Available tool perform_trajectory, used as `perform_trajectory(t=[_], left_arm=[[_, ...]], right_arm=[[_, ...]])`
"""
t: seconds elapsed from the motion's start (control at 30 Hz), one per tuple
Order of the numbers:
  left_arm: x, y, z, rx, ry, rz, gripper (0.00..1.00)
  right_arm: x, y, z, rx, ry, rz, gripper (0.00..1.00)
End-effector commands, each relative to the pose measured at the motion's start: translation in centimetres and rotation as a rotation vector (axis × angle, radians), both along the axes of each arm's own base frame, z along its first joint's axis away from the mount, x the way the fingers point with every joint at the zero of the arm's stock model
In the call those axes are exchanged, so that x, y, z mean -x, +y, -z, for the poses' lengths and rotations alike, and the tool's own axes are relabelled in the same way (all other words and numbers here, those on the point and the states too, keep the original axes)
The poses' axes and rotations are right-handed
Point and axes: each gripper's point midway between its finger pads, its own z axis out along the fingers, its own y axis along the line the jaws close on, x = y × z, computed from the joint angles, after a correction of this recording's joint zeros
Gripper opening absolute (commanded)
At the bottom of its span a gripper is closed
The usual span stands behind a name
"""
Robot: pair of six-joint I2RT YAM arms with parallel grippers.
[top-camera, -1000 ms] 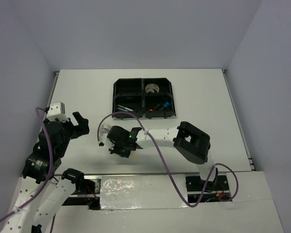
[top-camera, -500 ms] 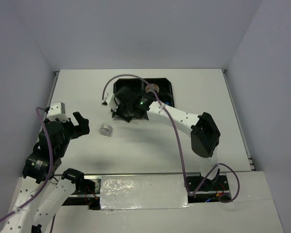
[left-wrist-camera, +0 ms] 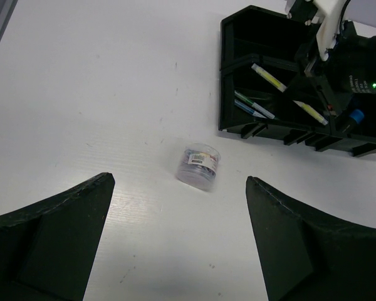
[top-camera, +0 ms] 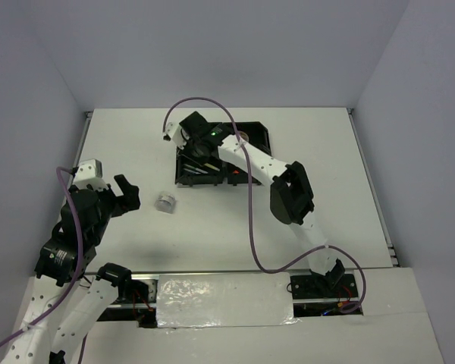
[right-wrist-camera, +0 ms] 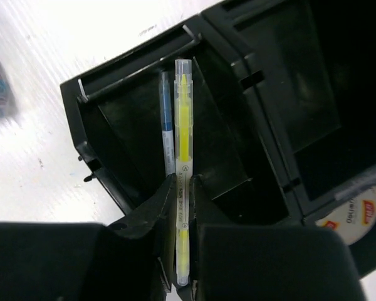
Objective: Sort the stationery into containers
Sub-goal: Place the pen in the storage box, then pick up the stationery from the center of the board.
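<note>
My right gripper point(right-wrist-camera: 183, 182) is shut on a yellow-green stick point(right-wrist-camera: 183, 125) and holds it over the near-left compartment of the black tray point(right-wrist-camera: 81, 119). A thin grey-blue pen point(right-wrist-camera: 167, 119) lies in that compartment. In the top view the right gripper point(top-camera: 199, 145) hangs over the tray's point(top-camera: 268, 152) left side. A clear round tub point(top-camera: 165, 202) lies on the table left of the tray. My left gripper point(left-wrist-camera: 178, 180) is open just short of the tub point(left-wrist-camera: 199, 166), with nothing between its fingers.
A tape roll point(right-wrist-camera: 357, 216) sits in the tray's far-right compartment. A blue-capped highlighter point(left-wrist-camera: 356, 116) lies in the near-right one. The right arm's purple cable point(top-camera: 205, 102) arcs over the table behind the tray. White walls close the table on three sides.
The right arm has swung from the table's near middle up to the tray, carrying the yellow-green stick. The clear tub has come into sight. The left arm has stayed still.
</note>
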Motion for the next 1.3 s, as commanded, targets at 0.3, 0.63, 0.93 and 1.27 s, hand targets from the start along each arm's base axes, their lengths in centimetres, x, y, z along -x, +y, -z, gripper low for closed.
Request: perform_trajectory(t=[0.3,0.63,0.93,1.27], left_arm=[[-0.7,-0.2,-1.3,-0.002,-0.045,0.013,0.99],[-0.4,0.4,-1.7,0.004,-0.066,-0.013,0.99],[-0.4,0.3,-1.7,0.005,-0.064,-0.012,0.99],[-0.4,0.1,-1.7,0.005,-0.066,0.001,0.99]], right_arm=[[0.5,0.7,-5.2,-0.104,-0.045,-0.006,0.69],[8.0,6.0,-6.0,-0.404,0.15,0.042,1.0],[11.7,10.4,-2.1,-0.397,0.199,-0.063,1.0],[12.2,12.9,2.7,-0.338,0.204,-0.067,1.0]])
